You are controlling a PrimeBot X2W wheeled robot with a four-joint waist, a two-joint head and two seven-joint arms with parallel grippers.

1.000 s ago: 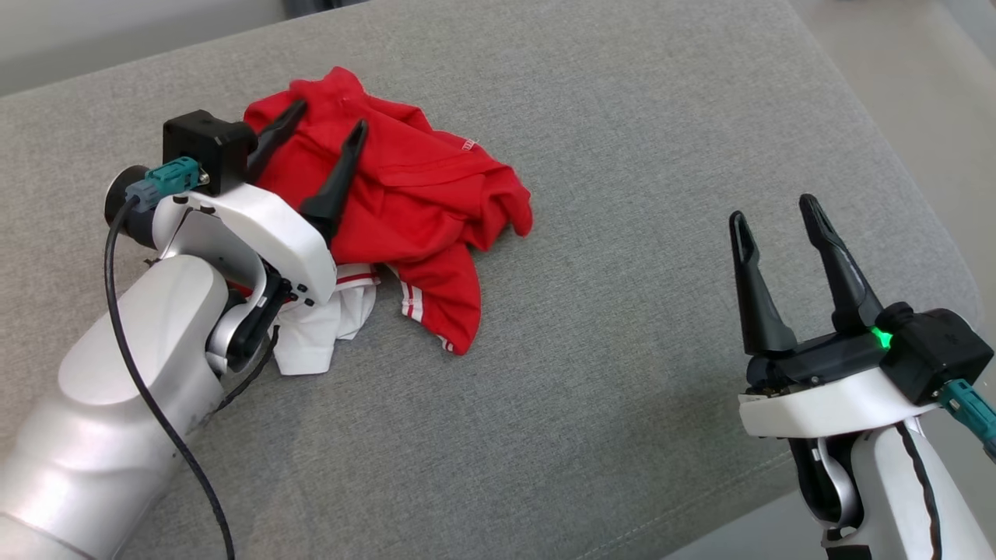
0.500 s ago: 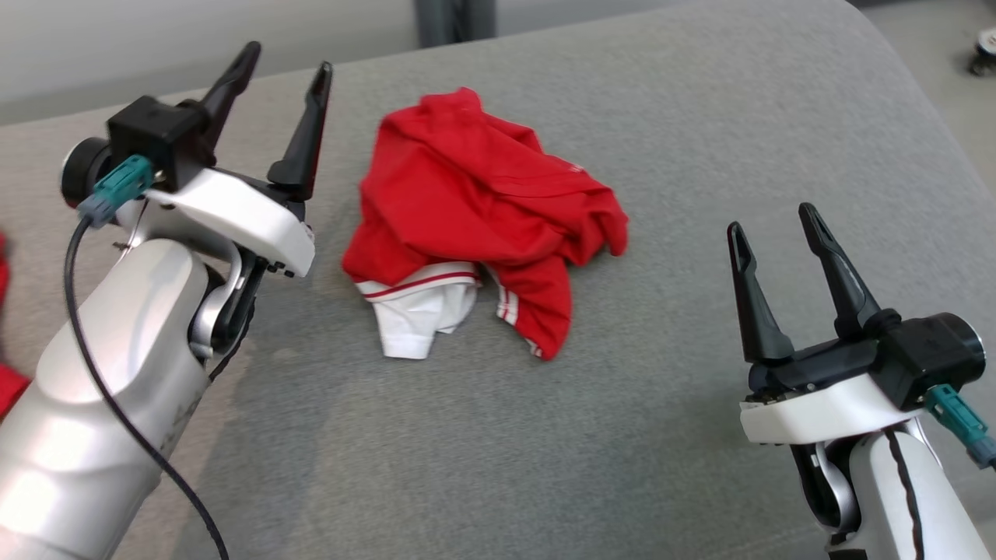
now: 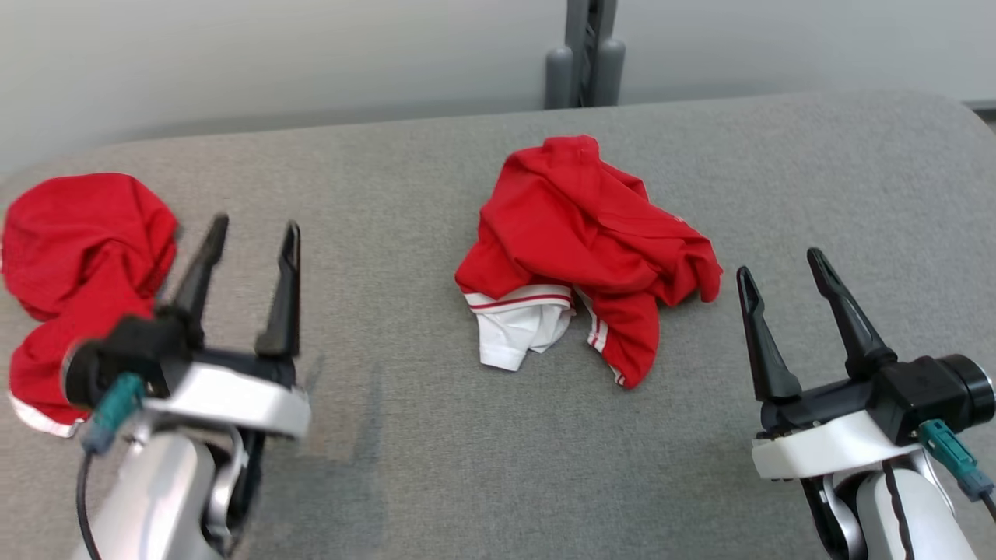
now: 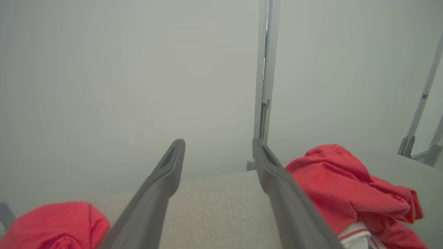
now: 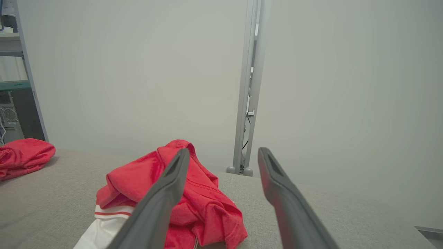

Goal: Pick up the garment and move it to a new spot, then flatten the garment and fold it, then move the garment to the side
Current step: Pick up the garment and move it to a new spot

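One garment (image 3: 583, 225) apart from right gripper (image 3: 778, 263)

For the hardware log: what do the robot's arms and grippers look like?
Left arm and right arm: silver-white forearms, white wrist shells, two long tapered black jaws, a black camera block and teal connector each. Black cable on the left.

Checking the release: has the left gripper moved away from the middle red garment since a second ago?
Yes. The left gripper was over the middle garment; now it stands clear to its left, cushion between them.
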